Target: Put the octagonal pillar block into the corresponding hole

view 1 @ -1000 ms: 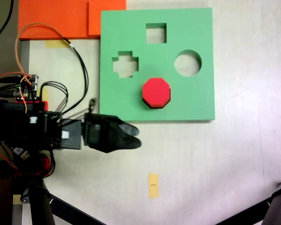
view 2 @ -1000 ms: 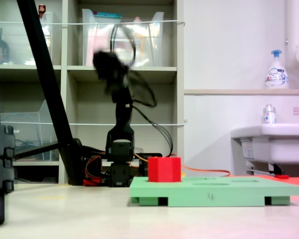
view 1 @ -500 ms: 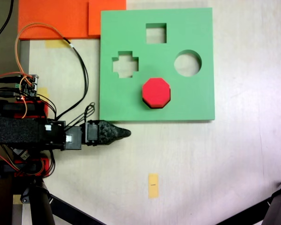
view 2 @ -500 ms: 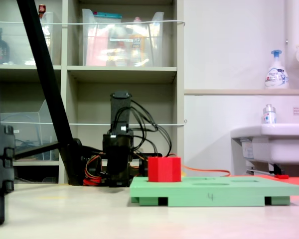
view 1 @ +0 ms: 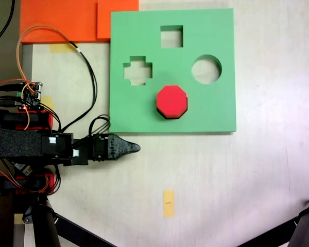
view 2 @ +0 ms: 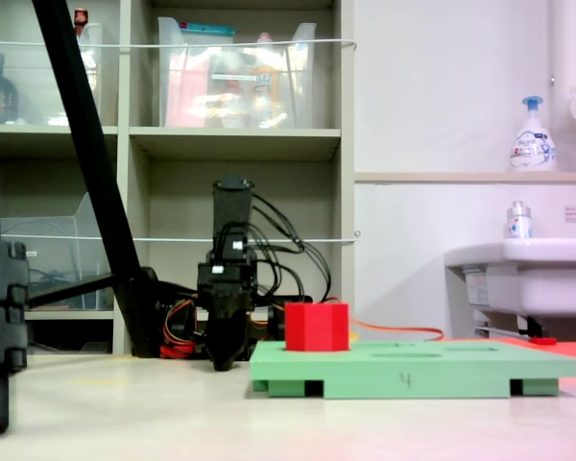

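Now the arm (view 1: 26, 144) lies folded low just off the green board (view 1: 216, 108), its empty gripper (view 1: 135, 147) pinched closed, tip downward, while the red block (view 1: 171, 101) sits in the board's eight-sided hole.

In the first exterior view, bare pale tabletop (view 1: 237, 175) lies open below and right of the flat green foam board (view 1: 216, 110). The small bright red octagonal foam block (view 1: 171, 101) stands proud of the board, the only raised obstacle on it. The black gripper (view 1: 133, 147), jaws together, lies just off the board's lower left corner. Black and orange cables (view 1: 85, 67) crowd the first exterior view's left side.
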